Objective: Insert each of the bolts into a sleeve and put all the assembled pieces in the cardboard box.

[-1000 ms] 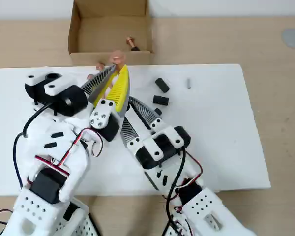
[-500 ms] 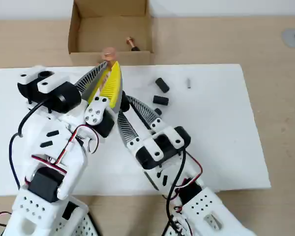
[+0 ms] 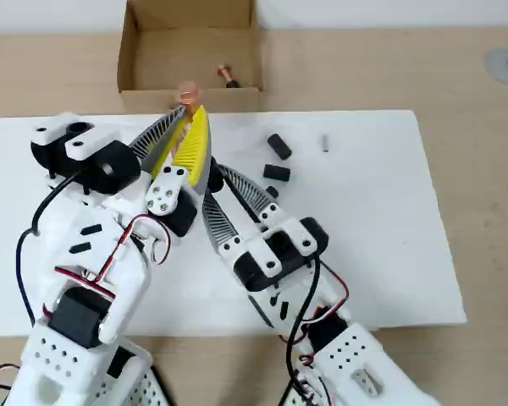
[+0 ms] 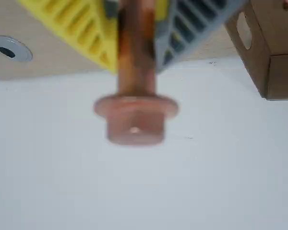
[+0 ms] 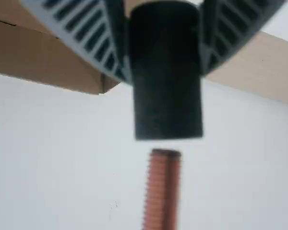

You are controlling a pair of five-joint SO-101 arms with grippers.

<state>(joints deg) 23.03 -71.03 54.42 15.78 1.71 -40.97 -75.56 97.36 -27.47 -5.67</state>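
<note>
My left gripper [image 3: 186, 117], with one yellow finger, is shut on the shank of a copper bolt [image 3: 187, 91], just in front of the cardboard box [image 3: 129, 52]. In the left wrist view the bolt [image 4: 136, 110] sticks out head first from the left gripper [image 4: 137, 28]. My right gripper [image 3: 212, 179] sits close to the right of the left one. It is shut on a black sleeve [image 5: 168, 72], whose open end faces the bolt's threaded tip [image 5: 164, 187] a short gap away. One assembled piece [image 3: 229, 74] lies in the box.
Three loose black sleeves [image 3: 278, 145] [image 3: 277, 172] and a small grey pin [image 3: 325, 142] lie on the white mat [image 3: 381, 220] to the right of the grippers. A grey disc [image 3: 504, 63] sits on the wooden table at far right.
The left gripper has swung left and a little toward the box with the bolt. The right gripper stayed where it was. Over the last half second almost nothing moved.
</note>
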